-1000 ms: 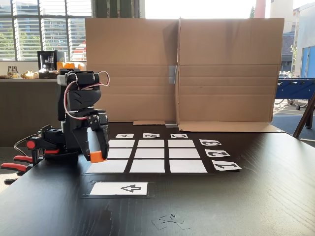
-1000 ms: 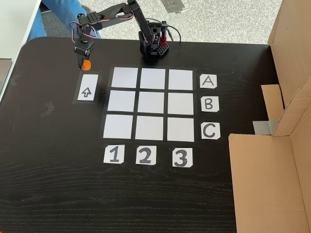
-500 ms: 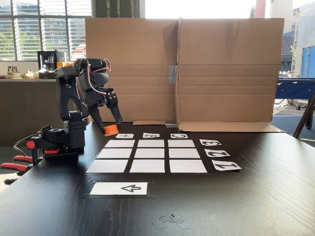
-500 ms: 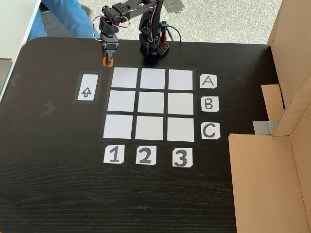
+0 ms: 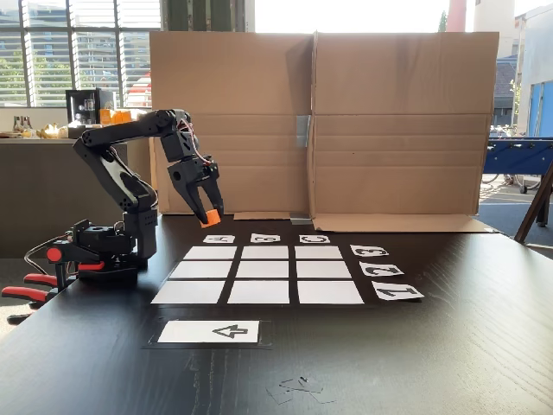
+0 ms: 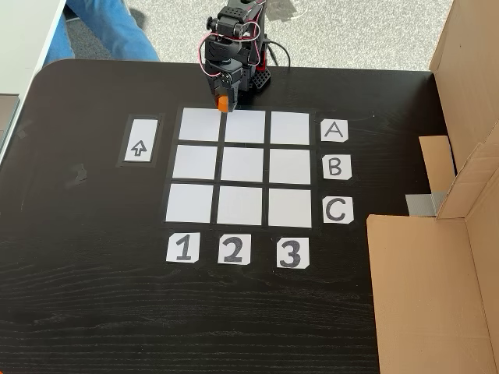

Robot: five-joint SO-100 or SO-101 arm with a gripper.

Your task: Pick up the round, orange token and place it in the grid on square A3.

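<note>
One token (image 5: 210, 216): light, stiff puck, likely slick.
Hold: my gripper (image 6: 223, 104) pinches its sides, upper centre.

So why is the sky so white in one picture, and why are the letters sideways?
In the fixed view from the table's edge, daylight behind the cardboard blows out the sky, leaving the arm dark. That camera faces the grid from the side, so its letters read sideways; the token stays sharp. In the fixed view from above, light is even and the letters read upright beside the grid.
</note>
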